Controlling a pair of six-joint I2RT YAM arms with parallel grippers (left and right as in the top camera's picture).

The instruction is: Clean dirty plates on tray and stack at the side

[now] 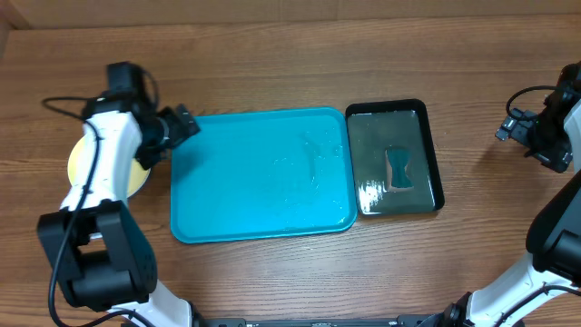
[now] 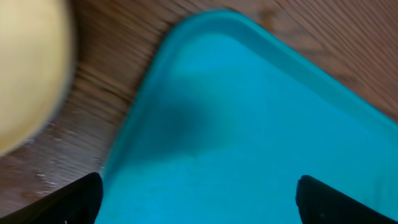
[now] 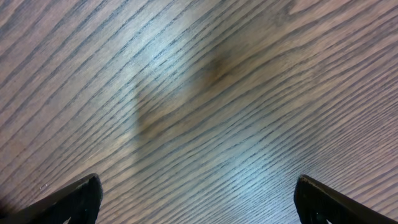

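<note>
The turquoise tray [image 1: 254, 182] lies at the table's middle with nothing on it, its surface showing a wet sheen. A pale yellow plate [image 1: 80, 163] rests on the wood left of the tray, mostly covered by my left arm; whatever lies under it is hidden. My left gripper [image 1: 186, 123] hangs open over the tray's far-left corner, empty. In the left wrist view the tray [image 2: 261, 118] fills much of the frame, the plate [image 2: 25, 68] is a blur at the upper left, and the gripper [image 2: 199, 202] stands wide. My right gripper [image 1: 513, 127] is open over bare wood at the far right.
A glossy black tray [image 1: 386, 104] holding shallow water and a teal sponge [image 1: 399, 170] sits against the turquoise tray's right side. The right wrist view shows only the wooden tabletop [image 3: 199, 93] beneath the open gripper [image 3: 199, 202].
</note>
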